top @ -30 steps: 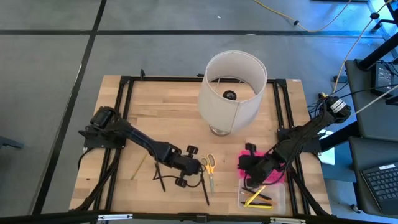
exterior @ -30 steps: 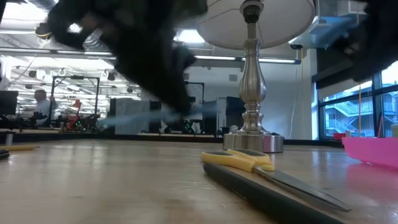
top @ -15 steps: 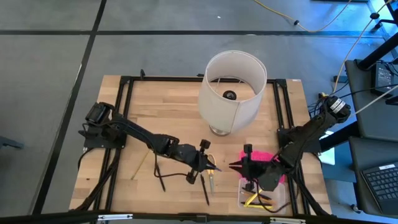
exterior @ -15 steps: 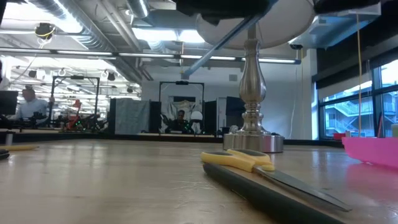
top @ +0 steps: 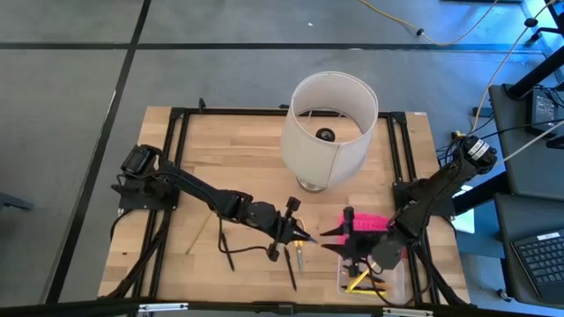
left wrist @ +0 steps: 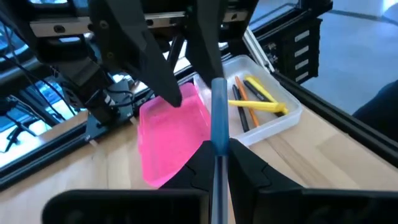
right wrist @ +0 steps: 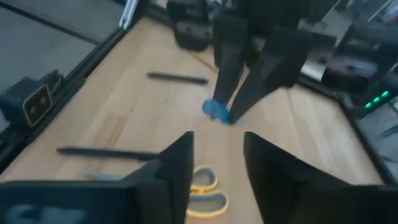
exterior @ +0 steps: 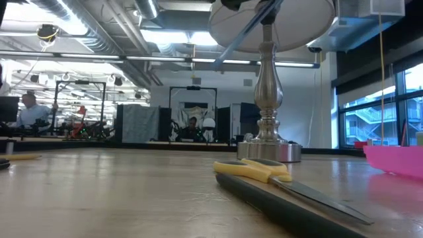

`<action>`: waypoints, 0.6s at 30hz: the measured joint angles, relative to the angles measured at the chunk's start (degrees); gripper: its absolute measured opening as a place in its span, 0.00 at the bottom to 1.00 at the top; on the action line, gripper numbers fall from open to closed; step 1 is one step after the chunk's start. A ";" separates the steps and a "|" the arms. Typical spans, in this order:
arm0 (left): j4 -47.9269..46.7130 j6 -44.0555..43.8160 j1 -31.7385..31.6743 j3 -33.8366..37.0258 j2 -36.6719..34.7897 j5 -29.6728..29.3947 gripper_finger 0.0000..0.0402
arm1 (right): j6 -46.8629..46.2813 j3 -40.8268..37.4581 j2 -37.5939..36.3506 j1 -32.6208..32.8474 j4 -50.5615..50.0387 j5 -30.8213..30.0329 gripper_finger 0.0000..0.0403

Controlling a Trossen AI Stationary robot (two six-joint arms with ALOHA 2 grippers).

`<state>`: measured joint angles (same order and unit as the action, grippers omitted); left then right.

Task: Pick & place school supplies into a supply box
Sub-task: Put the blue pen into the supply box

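My left gripper (top: pixel 300 236) hovers over the table's near middle, shut on a grey-blue pen (left wrist: pixel 219 115) that sticks out ahead of it. My right gripper (top: pixel 328 240) faces it, open, its fingers (left wrist: pixel 143 56) standing either side of the pen's far end without plainly touching it. In the right wrist view the pen's end (right wrist: pixel 216 111) shows ahead of my right gripper (right wrist: pixel 217 168). The supply box's clear base (top: pixel 388 280) holds pencils, and its pink lid (top: pixel 374 222) lies open behind it. Yellow scissors (exterior: pixel 258 168) and a black pen (exterior: pixel 277 198) lie flat on the table. My left gripper pinches the grey-blue pen's rear part (left wrist: pixel 216 154) between its two fingers. The pen runs along the fingers and juts out past their tips toward the table's right. It is lifted clear of the table, roughly level.
A lamp with a large white shade (top: pixel 328 128) stands at the table's far middle, its metal foot (exterior: pixel 268 149) behind the scissors. Another black pen (top: pixel 227 251) and a yellow pencil (top: pixel 198 233) lie on the near left. Black frame rails (top: pixel 176 158) run along both sides.
Both grippers have risen and tipped from pointing down to nearly level. My left gripper has carried the pen up and toward the table's right. My right gripper has swung away from the box to face it and has opened.
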<state>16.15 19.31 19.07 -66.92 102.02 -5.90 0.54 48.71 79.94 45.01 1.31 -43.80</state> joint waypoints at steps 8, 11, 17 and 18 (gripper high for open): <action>3.88 1.43 -0.07 0.00 0.00 0.01 0.04 | 4.68 0.02 0.00 -0.19 4.65 1.63 0.49; 4.64 1.45 -0.07 0.00 0.00 0.01 0.04 | 6.59 0.00 0.00 -0.19 6.78 1.47 0.49; 6.42 1.53 -0.07 0.00 0.00 0.03 0.04 | 10.60 0.02 0.00 -0.19 11.59 1.45 0.47; 7.00 1.80 -0.07 0.00 0.00 0.03 0.04 | 10.76 0.02 0.00 -0.19 11.85 1.44 0.45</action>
<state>23.15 21.11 19.00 -66.92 102.02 -5.87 11.30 48.73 79.94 44.82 13.16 -42.36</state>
